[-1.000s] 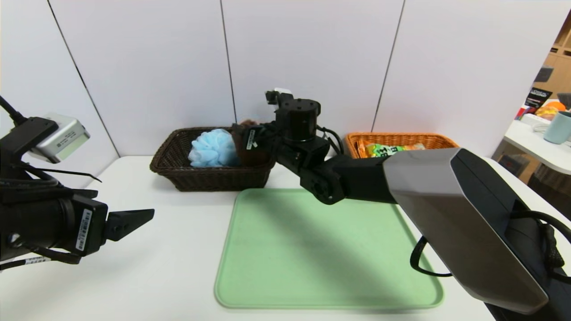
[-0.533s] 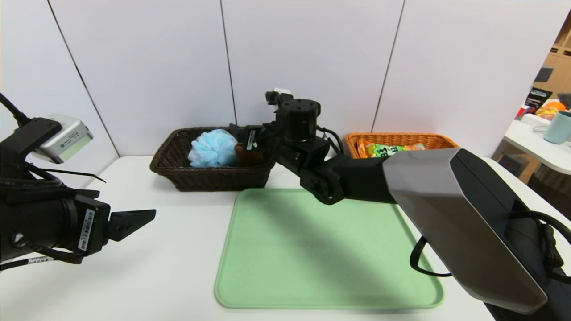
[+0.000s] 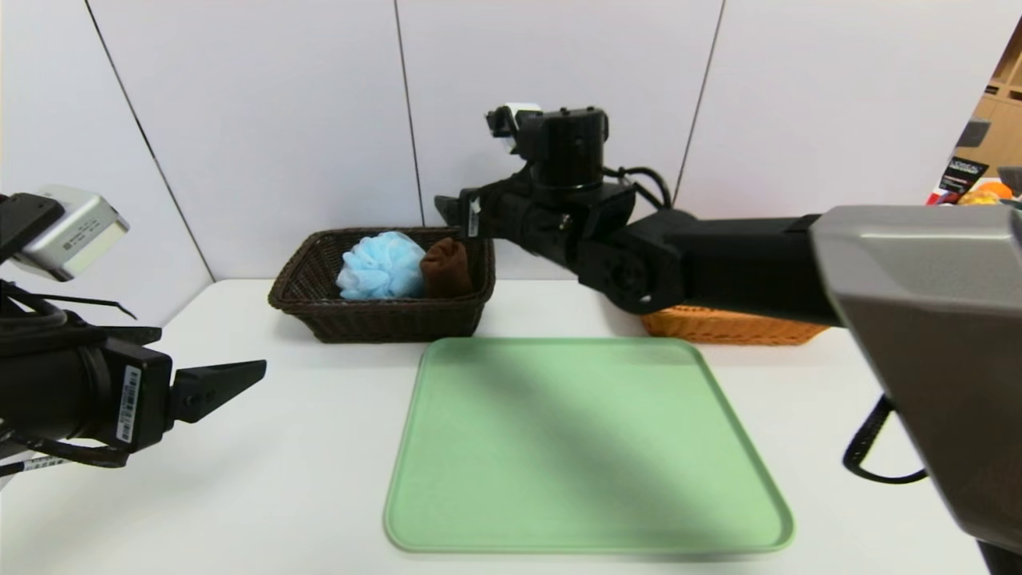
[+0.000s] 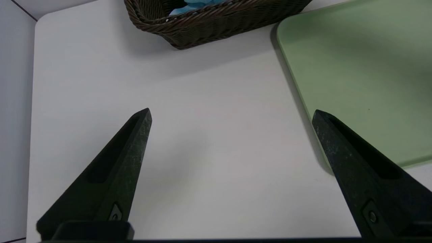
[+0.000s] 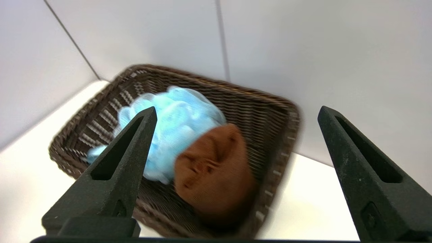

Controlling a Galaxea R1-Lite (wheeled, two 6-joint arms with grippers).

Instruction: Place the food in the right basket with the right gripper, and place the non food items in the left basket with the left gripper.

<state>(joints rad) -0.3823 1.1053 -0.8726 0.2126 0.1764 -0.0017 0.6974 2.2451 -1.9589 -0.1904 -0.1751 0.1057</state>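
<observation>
Near the dark basket [image 3: 391, 322], the right gripper [image 5: 237, 108] has its fingers spread; the left's are too.

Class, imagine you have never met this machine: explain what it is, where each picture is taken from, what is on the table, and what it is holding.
This is a two-armed robot. One picture looks down from its head; the other two come from its wrists.

On the white table are a flat green tray, bare, and a dark brown woven basket containing a light blue mesh puff and a bundled brown cloth. An orange woven basket is partly hidden behind the right arm.

The black right claw is open above the brown basket; the black left claw is open over the table. Neither holds anything.
</observation>
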